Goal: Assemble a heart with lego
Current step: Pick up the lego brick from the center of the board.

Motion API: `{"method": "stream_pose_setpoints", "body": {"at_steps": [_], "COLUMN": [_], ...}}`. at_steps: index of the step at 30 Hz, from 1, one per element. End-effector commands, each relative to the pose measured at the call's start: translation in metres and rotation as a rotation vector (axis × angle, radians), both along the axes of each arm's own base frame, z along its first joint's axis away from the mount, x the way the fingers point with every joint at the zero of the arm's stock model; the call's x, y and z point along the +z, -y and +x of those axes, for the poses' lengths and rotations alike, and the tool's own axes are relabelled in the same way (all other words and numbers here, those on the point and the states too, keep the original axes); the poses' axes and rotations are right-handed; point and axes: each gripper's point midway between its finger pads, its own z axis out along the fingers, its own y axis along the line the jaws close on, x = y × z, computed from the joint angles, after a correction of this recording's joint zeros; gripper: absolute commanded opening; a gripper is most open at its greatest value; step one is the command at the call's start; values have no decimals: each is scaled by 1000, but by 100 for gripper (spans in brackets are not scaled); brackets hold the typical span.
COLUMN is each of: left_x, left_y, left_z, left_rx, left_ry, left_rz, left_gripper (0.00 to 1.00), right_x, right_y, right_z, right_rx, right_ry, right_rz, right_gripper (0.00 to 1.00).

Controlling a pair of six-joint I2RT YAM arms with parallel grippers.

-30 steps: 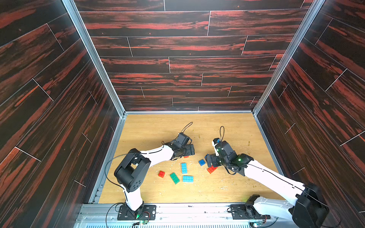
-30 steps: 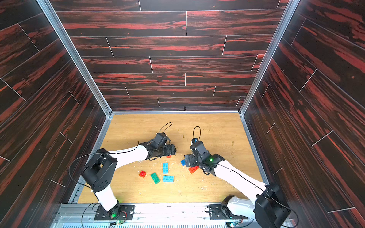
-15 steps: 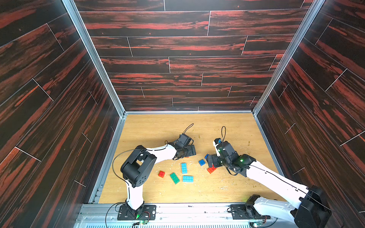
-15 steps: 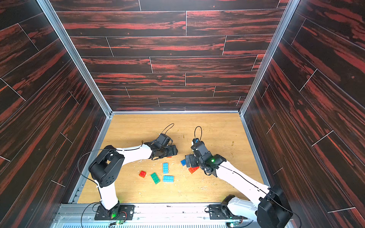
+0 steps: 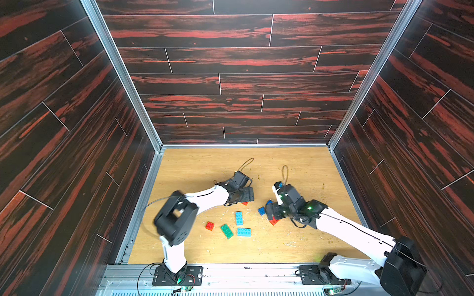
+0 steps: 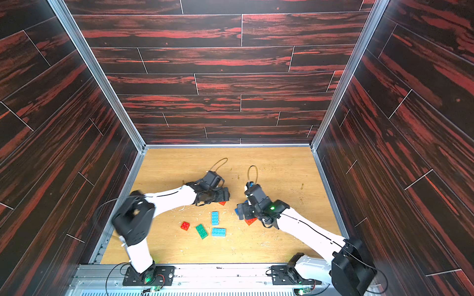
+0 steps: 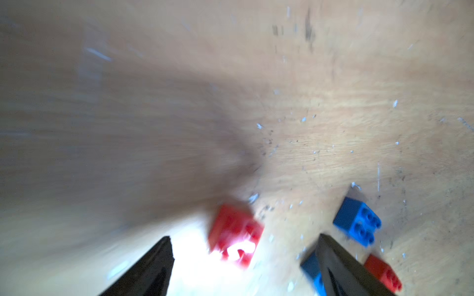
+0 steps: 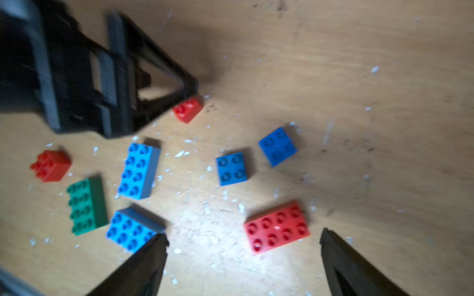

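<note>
The lego lies as loose bricks on the wooden floor [image 5: 295,243]; no heart is in view. My left gripper [image 7: 243,237] is open, and a small red brick [image 7: 234,235] lies on the floor between its fingers; in a top view that gripper [image 5: 243,195] hangs over the brick [image 5: 245,203]. My right gripper [image 8: 243,233] is open above a long red brick [image 8: 277,226], also seen under the gripper [image 5: 273,214] in a top view. Two dark blue squares [image 8: 232,168] [image 8: 277,146] lie just beyond it.
Between the arms lie a small red brick [image 5: 209,225], a green brick [image 5: 227,231] and two light blue bricks [image 5: 239,218] [image 5: 244,232]. Dark panel walls [image 5: 115,179] close in the floor on three sides. White chips litter the wood.
My left arm has stayed over the small red brick, and its jaws have spread wider. The right gripper has barely moved.
</note>
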Motion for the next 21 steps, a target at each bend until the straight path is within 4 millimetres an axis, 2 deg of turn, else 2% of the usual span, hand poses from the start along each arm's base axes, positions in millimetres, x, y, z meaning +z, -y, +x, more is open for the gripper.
{"method": "stream_pose_setpoints", "body": {"at_steps": [1,6,8,10,13,17,21], "left_x": [37,49,49,48,45,43,44], "left_y": [-60,-109,-121,-126,-135,-138,-141], "left_z": [-6,-21,-27,-33,-39,-42,-43], "left_rx": [131,274,301,320,351,358,359], "left_ry": [102,183,186,190,193,202,207], "left_rz": [115,123,117,97,91,75,83], "left_gripper": [95,100,100,100,100,100,100], "right_x": [11,-16,-23,-36,-53,-68,-84], "right_y": [-44,-95,-113,-120,-120,-135,-135], "right_z": [-19,-42,-49,-47,-35,-30,-18], "right_rx": [30,66,88,70,20,17,-27], "right_ry": [-63,-130,-125,-147,-129,-140,-122], "right_rz": [111,56,32,-4,-73,-76,-144], "right_gripper": [97,89,88,85,78,67,62]}}
